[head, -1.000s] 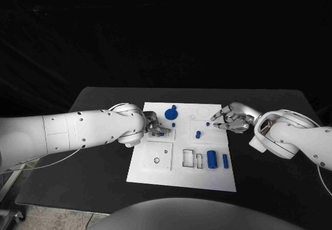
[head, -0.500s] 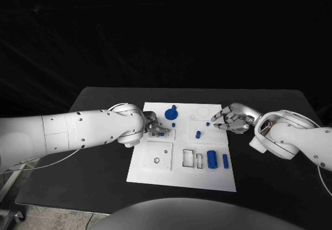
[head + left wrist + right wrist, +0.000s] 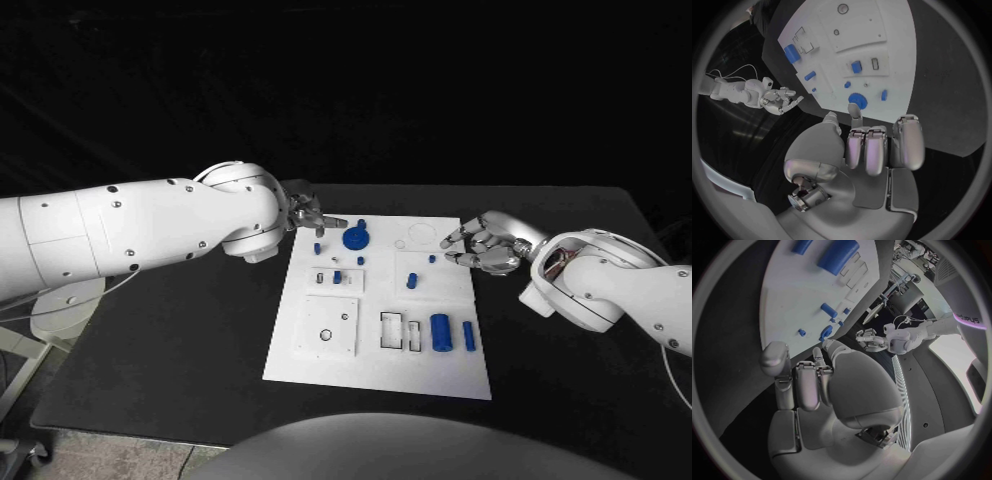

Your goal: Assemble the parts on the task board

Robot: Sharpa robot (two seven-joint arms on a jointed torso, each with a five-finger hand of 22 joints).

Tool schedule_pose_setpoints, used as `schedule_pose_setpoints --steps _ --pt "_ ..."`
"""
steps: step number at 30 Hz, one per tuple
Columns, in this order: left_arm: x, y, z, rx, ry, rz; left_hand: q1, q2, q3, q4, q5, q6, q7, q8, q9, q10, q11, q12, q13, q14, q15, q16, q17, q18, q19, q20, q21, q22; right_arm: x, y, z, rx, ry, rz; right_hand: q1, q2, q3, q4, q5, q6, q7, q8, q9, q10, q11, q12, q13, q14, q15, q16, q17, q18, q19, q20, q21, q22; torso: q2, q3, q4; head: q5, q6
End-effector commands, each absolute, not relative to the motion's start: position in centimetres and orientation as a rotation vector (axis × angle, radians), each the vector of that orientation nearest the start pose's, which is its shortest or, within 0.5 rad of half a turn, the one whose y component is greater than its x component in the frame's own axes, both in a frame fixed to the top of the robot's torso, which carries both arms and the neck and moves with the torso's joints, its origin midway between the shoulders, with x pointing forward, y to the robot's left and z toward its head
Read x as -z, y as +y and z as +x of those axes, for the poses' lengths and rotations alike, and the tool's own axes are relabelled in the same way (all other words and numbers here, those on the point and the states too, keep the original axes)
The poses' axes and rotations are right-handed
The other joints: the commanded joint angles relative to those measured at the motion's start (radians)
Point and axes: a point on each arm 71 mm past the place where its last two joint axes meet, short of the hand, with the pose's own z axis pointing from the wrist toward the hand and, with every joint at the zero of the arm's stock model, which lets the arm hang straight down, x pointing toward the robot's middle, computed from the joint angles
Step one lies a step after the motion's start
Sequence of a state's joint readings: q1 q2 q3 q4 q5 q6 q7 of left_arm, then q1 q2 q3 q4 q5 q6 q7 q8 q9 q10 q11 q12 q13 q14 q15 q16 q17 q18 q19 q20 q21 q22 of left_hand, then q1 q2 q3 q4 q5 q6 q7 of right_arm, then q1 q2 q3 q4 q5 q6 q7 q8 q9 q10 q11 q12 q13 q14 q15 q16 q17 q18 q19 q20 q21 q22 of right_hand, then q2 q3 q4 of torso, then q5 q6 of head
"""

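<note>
The white rectangular task board is lying flat in the middle of the black table, between the two hands. Several small blue plastic parts are lying on the board: a round blue gear-like disc just beside the left hand, a short blue peg near the right hand, and a thick blue cylinder with a thinner blue bar on the board's near side, well apart from both hands. An empty rectangular slot beside the cylinder and a raised white square plate with a small hole suggest that assembly is partly done, with more still left to fill.

The left hand is hovering at the board's far corner, fingers nearly closed and holding nothing. The right hand is hanging beside the board's edge, fingers curling inward somewhat yet grasping nothing. Nothing visible is blocking either hand's path to the open seats.
</note>
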State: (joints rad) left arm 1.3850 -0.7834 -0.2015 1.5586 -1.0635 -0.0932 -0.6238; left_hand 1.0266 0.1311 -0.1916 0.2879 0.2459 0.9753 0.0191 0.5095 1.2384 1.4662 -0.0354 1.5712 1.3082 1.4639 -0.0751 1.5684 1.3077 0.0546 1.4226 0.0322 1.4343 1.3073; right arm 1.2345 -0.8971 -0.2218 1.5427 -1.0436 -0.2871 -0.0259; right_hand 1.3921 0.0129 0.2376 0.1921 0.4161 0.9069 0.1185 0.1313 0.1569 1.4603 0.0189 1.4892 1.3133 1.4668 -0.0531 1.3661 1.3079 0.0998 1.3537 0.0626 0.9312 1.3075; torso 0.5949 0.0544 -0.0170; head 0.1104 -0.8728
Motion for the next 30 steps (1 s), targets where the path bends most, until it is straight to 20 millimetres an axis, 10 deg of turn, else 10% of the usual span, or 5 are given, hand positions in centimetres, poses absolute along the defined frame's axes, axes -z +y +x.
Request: schedule_pose_setpoints --steps 1,30 --pt "18.0 19.6 49.3 0.293 2.149 -0.216 0.014 -0.003 -0.008 0.000 -0.007 0.003 -0.003 -0.003 0.000 0.105 -0.008 0.000 0.263 0.107 -0.008 0.002 0.263 -0.007 0.010 0.000 0.007 0.136 23.4 -22.4 45.9 -0.825 1.898 0.156 -0.008 -0.002 -0.001 0.006 -0.003 0.005 0.001 -0.005 -0.001 0.010 0.004 -0.003 0.166 0.044 0.010 0.001 0.090 0.018 -0.004 0.003 -0.002 0.075 -0.001 0.0006 0.0002 0.003 0.000" --pt "22.3 20.6 53.5 0.094 2.215 -0.164 0.062 -0.003 -0.017 0.002 -0.031 -0.022 0.006 -0.038 -0.014 0.105 -0.001 0.000 0.263 0.107 -0.003 0.002 0.263 -0.007 0.010 0.003 0.002 0.137 23.3 -22.6 45.5 -0.833 1.892 0.157 -0.011 -0.001 0.003 0.007 -0.001 0.014 0.000 -0.001 -0.001 0.013 0.006 -0.001 0.168 0.046 0.011 0.008 0.096 0.016 0.000 0.003 0.006 0.079 0.000 0.0001 0.0005 0.003 0.000"
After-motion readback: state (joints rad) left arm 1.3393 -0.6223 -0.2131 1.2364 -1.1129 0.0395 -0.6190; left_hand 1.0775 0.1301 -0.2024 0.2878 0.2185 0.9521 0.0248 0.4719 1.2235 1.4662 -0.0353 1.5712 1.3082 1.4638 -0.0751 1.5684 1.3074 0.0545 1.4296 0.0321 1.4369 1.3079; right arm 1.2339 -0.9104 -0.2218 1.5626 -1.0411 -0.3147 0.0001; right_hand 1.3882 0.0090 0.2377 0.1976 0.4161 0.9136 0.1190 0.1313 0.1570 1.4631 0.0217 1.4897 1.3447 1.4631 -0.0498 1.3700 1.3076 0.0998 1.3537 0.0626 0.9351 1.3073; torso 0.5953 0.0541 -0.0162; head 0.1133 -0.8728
